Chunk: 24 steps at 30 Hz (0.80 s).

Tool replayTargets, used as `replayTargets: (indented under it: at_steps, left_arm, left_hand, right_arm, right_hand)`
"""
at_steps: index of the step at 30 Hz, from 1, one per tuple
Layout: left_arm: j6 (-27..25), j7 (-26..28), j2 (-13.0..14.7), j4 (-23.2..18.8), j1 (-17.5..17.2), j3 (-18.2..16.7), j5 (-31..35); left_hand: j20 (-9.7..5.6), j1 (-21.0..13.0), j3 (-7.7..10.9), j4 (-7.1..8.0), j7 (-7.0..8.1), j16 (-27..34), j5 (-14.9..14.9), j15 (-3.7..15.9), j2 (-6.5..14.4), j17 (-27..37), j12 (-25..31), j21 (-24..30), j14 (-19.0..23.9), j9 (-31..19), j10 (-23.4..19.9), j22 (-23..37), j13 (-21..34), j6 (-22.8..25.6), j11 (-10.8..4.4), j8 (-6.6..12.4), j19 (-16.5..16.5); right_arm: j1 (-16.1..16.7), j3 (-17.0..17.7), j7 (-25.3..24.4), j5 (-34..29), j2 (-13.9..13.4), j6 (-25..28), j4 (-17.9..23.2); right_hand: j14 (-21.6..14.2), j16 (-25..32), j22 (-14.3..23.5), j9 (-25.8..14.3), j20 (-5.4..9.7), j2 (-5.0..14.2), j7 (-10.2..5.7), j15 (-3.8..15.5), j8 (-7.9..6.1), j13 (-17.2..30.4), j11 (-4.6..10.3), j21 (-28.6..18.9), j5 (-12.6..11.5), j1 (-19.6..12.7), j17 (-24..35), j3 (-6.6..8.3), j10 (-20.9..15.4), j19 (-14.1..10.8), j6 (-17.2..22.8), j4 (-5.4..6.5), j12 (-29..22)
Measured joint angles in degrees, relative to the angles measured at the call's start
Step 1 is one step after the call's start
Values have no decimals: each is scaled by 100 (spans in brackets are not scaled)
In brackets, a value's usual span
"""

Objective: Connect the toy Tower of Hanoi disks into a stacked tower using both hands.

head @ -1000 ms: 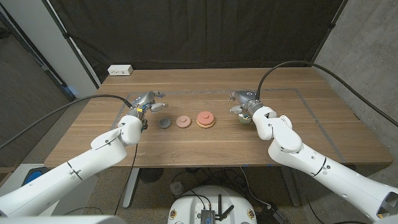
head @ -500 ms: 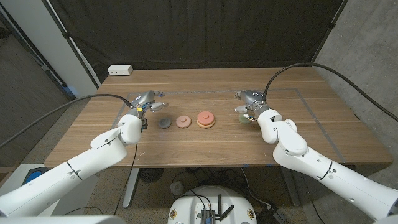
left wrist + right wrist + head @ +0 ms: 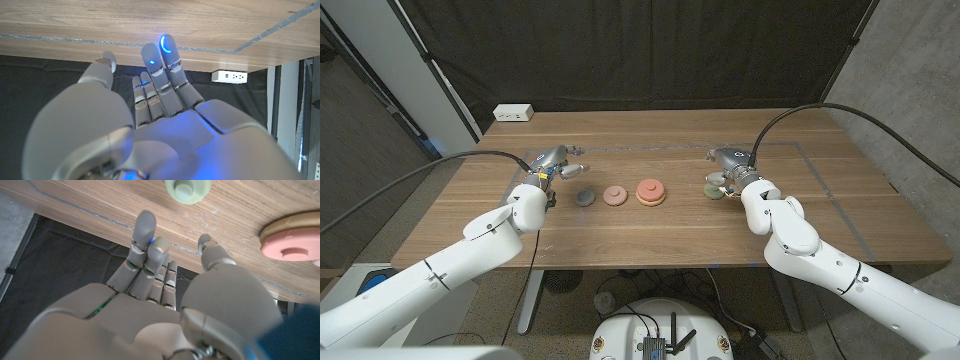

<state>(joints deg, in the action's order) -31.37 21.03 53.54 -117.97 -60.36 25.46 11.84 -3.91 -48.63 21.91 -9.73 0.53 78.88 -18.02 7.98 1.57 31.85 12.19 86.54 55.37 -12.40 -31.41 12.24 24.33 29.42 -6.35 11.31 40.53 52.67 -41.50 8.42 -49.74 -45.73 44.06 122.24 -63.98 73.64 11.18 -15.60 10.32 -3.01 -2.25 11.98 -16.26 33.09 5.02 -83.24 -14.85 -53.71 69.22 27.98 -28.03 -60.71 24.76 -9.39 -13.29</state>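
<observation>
The desk (image 3: 650, 225) carries the disks in a loose row, and the red disk on its tan base (image 3: 651, 192) serves as the landmark here, being the widest piece and the likely foot of the tower. Just to its left lies the pink disk (image 3: 614, 195), and further left the dark grey disk (image 3: 584, 198); well to its right lies the pale green disk (image 3: 718, 192), apart from the others. All sit flat with pegs up, so each could be lifted and seated onto the next. The left hand (image 3: 556, 165) hovers beyond the dark grey disk, fingers spread and holding nothing, seemingly placed to take that end of the row. The right hand (image 3: 725, 169) hangs close above the pale green disk, fingers loosely apart, nothing pinched, probably poised to pick it up.
</observation>
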Motion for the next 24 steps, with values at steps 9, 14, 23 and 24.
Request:
replayTargets:
  at_steps: [9,14,23,24]
  left_arm:
    - [-253,-248,154,-238,33,50,59]
    - [-514,-510,329,-462,127,126,133]
    - [-877,-993,606,-718,352,307,313]
    - [-910,-1103,655,-748,405,347,355]
  left_hand:
    - [0,-101,47,-47,-22,44,0,0,-142,-5,0,35,0,0,-33,-26,4,27,-10,0,0]
    - [0,-407,95,-95,-25,105,-22,0,-263,-28,0,120,0,0,-33,14,42,23,-10,0,0]
    - [0,-577,95,-95,-56,144,-22,33,-343,-47,0,144,32,0,-13,17,79,-8,-29,1,1]
    - [0,-600,95,-95,-56,144,-22,32,-320,-54,-1,144,32,0,-9,17,81,-8,-25,1,0]
  right_arm:
    - [129,4,-89,48,-79,137,105]
    - [190,15,-152,106,-92,232,158]
    - [248,17,-249,174,-111,335,224]
    - [250,16,-258,180,-112,351,228]
  right_hand:
    - [21,-50,17,18,-18,0,-9,-21,42,0,0,0,0,0,-27,23,-1,22,-54,23,0]
    - [21,-55,16,18,2,0,12,-21,42,-1,-22,0,0,0,-27,23,-23,42,-75,23,0]
    - [20,-55,16,17,2,49,-8,-21,90,-1,-22,0,0,49,-10,23,-23,42,-114,23,0]
    - [20,-55,16,17,2,47,-9,-21,90,-1,-22,0,0,47,-10,23,-23,41,-114,23,0]
